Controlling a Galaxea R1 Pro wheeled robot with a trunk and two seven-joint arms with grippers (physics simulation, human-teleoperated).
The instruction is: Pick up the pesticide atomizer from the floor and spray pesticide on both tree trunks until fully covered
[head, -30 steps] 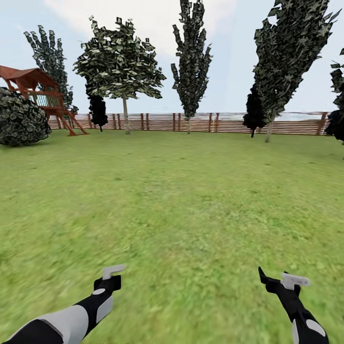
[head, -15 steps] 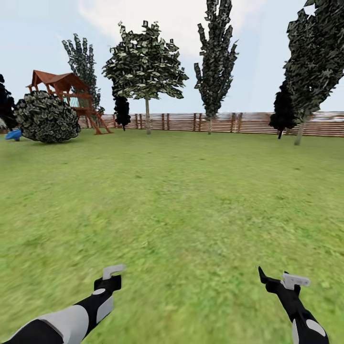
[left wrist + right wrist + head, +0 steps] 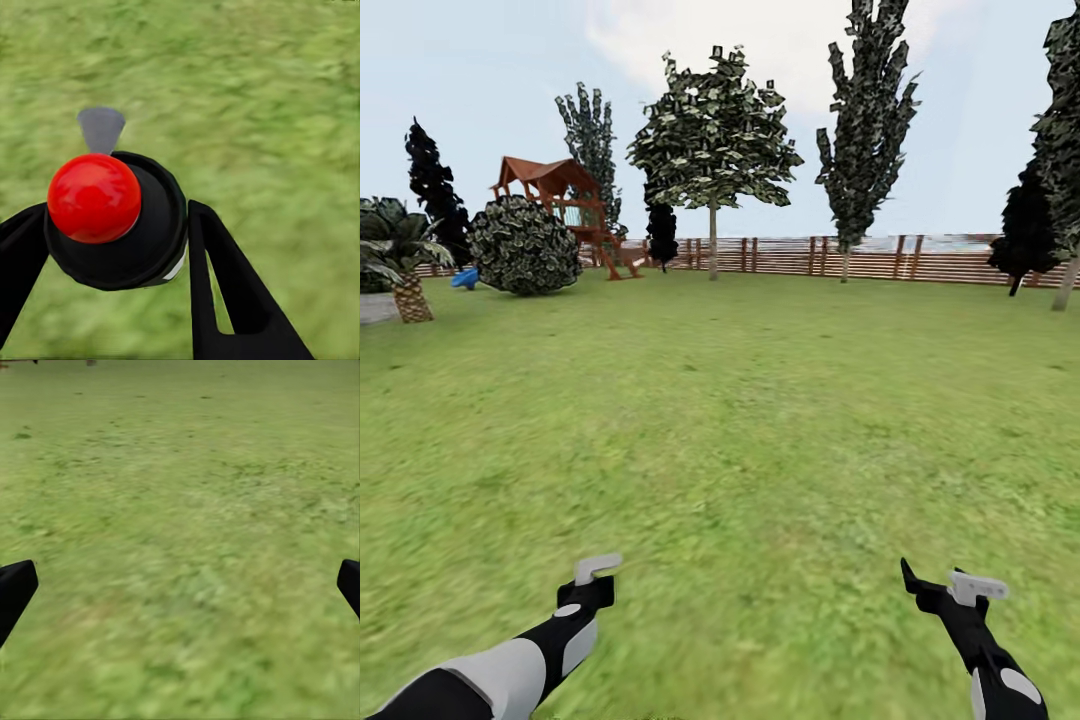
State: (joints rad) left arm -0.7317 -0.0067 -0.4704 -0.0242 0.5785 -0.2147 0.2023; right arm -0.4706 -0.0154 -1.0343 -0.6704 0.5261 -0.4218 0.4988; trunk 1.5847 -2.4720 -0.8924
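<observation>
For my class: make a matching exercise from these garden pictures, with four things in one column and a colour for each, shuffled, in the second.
Things:
1. playhouse roof
2. slat fence
3. ball between the left gripper's jaws
4. small object beside the round bush

Colours:
A. blue
B. bright red
C. light brown
D. reddish brown

Pairs: 1-D, 2-C, 3-B, 4-A

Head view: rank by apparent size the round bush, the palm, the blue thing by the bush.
1. Round bush, largest.
2. Palm, smaller, though cut off at the picture's edge, so its full size is unsure.
3. Blue thing, smallest.
</observation>
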